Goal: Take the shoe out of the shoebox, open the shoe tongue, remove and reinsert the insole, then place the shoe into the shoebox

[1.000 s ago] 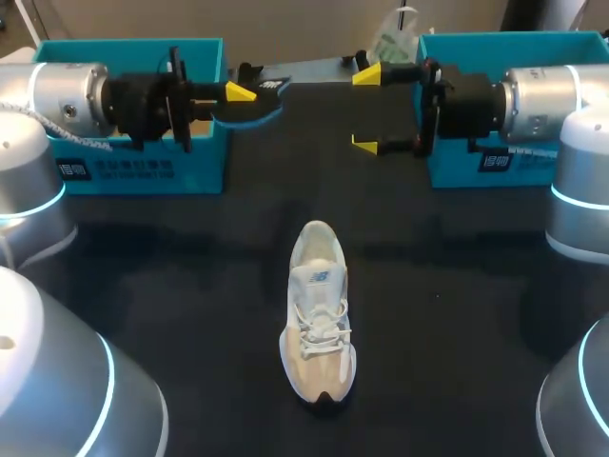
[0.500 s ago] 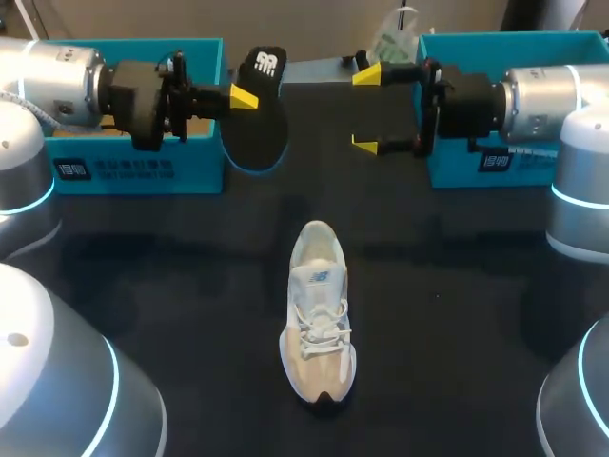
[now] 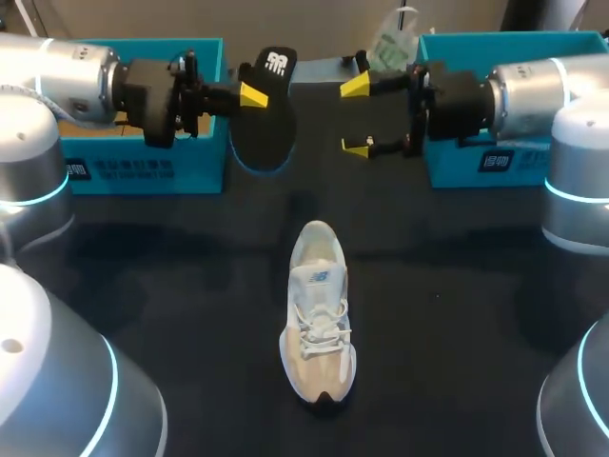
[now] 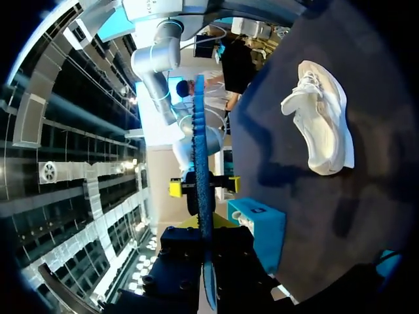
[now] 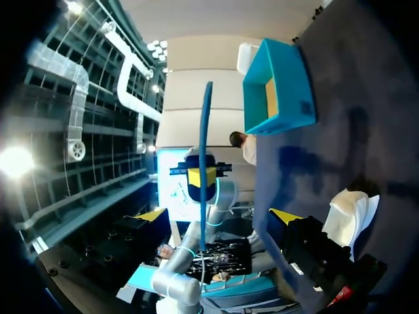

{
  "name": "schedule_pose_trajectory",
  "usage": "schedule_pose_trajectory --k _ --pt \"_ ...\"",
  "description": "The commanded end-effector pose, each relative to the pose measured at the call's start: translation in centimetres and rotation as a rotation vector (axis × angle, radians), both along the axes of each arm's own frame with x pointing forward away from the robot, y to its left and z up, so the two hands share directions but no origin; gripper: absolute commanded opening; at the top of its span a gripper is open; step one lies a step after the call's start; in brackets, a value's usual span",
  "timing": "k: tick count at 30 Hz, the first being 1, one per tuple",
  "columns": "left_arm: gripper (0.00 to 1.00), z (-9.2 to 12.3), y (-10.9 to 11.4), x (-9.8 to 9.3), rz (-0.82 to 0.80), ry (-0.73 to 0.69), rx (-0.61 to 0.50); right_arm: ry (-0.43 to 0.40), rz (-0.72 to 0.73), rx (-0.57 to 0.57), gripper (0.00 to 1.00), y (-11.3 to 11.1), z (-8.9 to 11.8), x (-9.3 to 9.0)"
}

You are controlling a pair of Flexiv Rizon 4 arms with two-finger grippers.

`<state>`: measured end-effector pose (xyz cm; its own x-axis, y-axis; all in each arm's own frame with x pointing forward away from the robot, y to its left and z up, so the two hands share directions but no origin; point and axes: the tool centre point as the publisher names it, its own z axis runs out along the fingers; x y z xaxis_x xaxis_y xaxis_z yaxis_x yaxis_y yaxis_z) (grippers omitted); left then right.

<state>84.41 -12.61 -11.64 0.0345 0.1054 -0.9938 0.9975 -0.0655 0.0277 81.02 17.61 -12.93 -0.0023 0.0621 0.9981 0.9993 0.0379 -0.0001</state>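
A cream-white shoe [image 3: 319, 314] lies on the dark table, toe toward me. My left gripper [image 3: 252, 95] is shut on a black insole [image 3: 265, 129] with a blue rim and holds it in the air beside the left teal shoebox [image 3: 143, 164]. In the left wrist view the insole [image 4: 201, 163] shows edge-on between my fingers, with the shoe [image 4: 321, 118] off to one side. My right gripper [image 3: 354, 116] stands open, facing the insole from a short way off, with nothing between its fingers. From the right wrist the insole [image 5: 204, 137] stands ahead of the open gripper [image 5: 218, 216].
A second teal box [image 3: 476, 157] stands at the back right behind my right arm. A crumpled bag [image 3: 390, 43] lies at the table's far edge between the boxes. Bare table surrounds the shoe on all sides.
My left arm has moved the insole a little to the right and turned it from nearly edge-on to showing its black face in the head view. My right gripper has shifted a little left toward it, still open.
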Motion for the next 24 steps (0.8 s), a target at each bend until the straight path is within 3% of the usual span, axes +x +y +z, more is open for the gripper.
schedule_pose_trajectory --k 1,15,24 --pt "0.00 -1.2 -0.5 0.2 0.020 -0.014 -0.028 0.001 -0.016 -0.005 1.00 1.2 -1.2 0.1" --pt "0.00 -1.5 -0.7 0.5 0.042 -0.006 -0.021 -0.009 -0.028 -0.011 1.00 1.4 -1.4 -0.1" --pt "0.00 -2.5 -2.3 1.2 0.068 -0.048 -0.006 -0.039 -0.018 -0.086 1.00 3.4 -0.8 -0.4"
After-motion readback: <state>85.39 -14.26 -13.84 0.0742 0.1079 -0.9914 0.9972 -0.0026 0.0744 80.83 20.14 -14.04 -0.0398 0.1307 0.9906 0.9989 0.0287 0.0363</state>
